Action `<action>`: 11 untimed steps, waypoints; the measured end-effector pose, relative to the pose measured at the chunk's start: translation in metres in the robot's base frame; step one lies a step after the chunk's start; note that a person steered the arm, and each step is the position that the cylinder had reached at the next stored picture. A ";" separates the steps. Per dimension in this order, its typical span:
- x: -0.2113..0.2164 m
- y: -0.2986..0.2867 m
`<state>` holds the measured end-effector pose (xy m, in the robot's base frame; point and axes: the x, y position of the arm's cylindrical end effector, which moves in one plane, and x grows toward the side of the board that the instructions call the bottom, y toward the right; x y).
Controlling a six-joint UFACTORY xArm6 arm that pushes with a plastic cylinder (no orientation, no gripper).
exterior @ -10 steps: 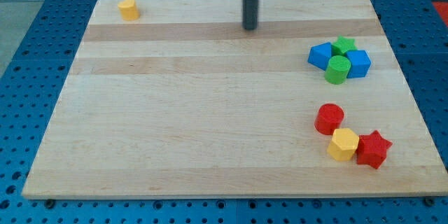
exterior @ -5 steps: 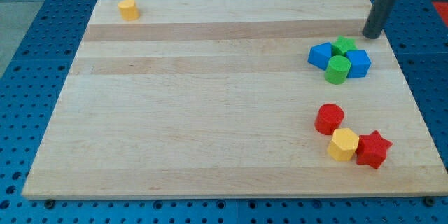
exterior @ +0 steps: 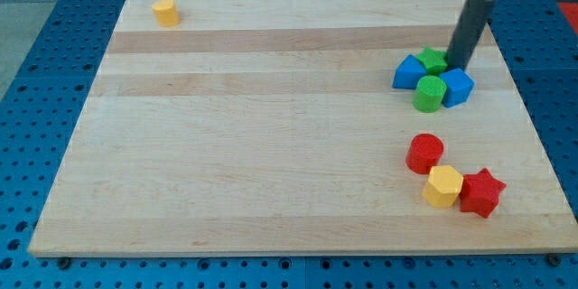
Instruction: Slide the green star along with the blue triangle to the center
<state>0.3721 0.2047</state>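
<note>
My tip (exterior: 458,67), which has no jaws, touches the green star (exterior: 434,60) beside the blue triangle (exterior: 407,72), both far from the desk (exterior: 253,144) center.

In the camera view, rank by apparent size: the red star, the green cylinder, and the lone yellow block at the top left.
1. red star, largest, though it sits nearest the view's bottom, so nearness may inflate it.
2. green cylinder.
3. yellow block, smallest, but farthest up the board.
</note>
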 end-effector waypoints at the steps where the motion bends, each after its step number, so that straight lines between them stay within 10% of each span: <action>1: 0.000 -0.023; 11: 0.036 -0.151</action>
